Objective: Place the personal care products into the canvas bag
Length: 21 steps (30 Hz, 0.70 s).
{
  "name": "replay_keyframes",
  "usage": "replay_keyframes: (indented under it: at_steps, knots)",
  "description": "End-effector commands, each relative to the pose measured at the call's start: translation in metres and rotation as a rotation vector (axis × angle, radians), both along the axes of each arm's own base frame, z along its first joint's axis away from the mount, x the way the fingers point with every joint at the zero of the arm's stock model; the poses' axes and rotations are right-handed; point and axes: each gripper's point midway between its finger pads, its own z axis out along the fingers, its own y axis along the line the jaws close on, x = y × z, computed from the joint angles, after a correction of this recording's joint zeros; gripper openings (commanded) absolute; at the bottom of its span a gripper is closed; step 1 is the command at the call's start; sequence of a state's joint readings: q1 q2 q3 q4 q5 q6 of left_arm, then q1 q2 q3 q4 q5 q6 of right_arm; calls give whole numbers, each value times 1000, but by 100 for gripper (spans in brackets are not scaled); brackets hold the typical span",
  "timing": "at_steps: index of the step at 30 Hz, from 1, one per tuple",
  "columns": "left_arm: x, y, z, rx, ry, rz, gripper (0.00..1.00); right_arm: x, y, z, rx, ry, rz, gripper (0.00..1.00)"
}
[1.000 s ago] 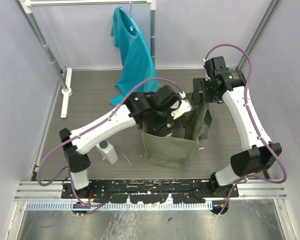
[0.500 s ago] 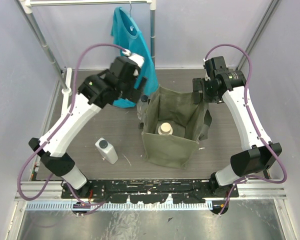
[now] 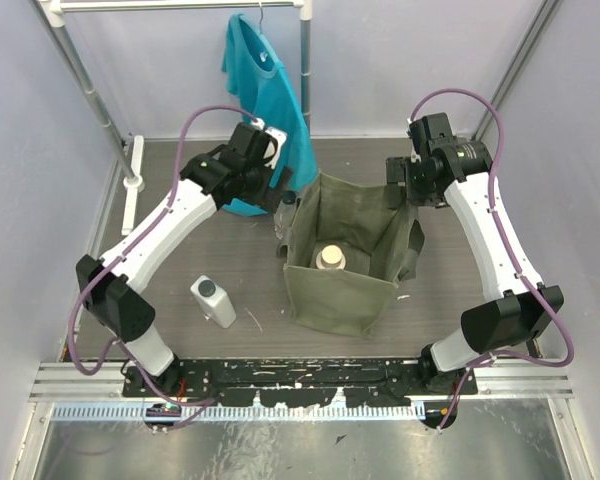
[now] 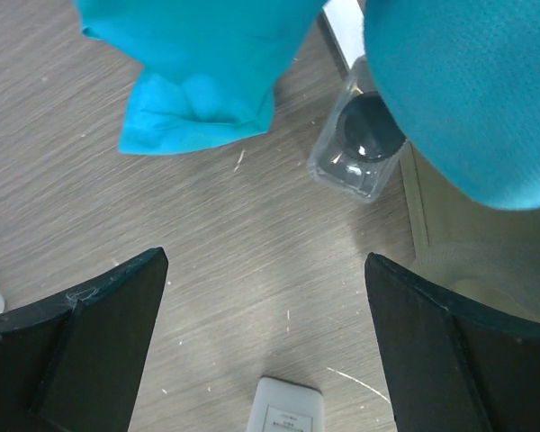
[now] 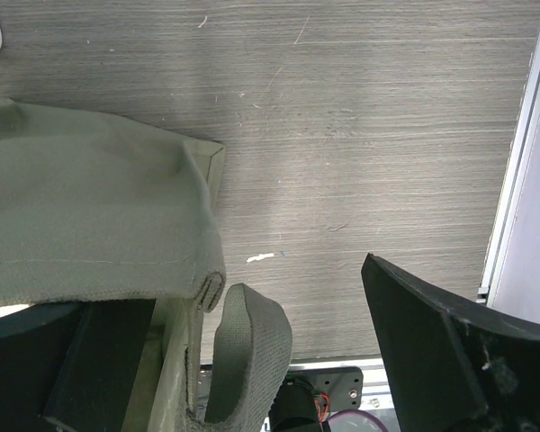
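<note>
The olive canvas bag [image 3: 342,285] stands open mid-table. A white bottle with a beige round cap [image 3: 330,258] stands inside it. A clear bottle with a dark cap [image 3: 288,201] stands just left of the bag, near its rear, and also shows in the left wrist view [image 4: 358,148]. A white bottle with a grey cap [image 3: 213,301] stands to the left of the bag. My left gripper [image 3: 272,178] [image 4: 265,256] is open and empty, above the floor just short of the clear bottle. My right gripper [image 3: 401,187] [image 5: 252,288] is open at the bag's right rear rim [image 5: 99,225], with a strap [image 5: 252,351] between its jaws.
A teal T-shirt [image 3: 265,100] hangs from a rack at the back and drapes over the left wrist view [image 4: 207,63]. The end of a white bottle [image 4: 288,409] shows at the bottom of the left wrist view. White rack feet [image 3: 132,185] stand at the left.
My left arm has left the bag's opening and swung back-left, then lowered toward the clear bottle. The beige-capped bottle now shows inside the bag. The right arm has not moved.
</note>
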<state>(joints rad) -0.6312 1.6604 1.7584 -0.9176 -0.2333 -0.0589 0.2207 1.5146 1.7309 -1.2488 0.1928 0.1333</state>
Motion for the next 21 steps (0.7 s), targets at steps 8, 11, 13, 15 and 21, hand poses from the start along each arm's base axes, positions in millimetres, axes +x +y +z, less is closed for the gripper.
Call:
replay_keyframes:
  at_steps: [8, 11, 13, 15, 21]
  knots:
    - [26, -40, -66, -45, 85, -168, 98, 1, -11, 15, -35, -35, -67, 100]
    - [28, -50, -73, -78, 98, -198, 98, 2, -11, 15, -28, -37, -74, 100]
    - [30, -58, -78, -105, 107, -215, 98, 4, -10, 15, -26, -38, -79, 100]
    - [30, -66, -85, -135, 120, -232, 98, 4, -10, 14, -25, -36, -80, 100]
    - [32, -74, -111, -147, 171, -234, 99, 8, -7, 11, -17, -27, -80, 100]
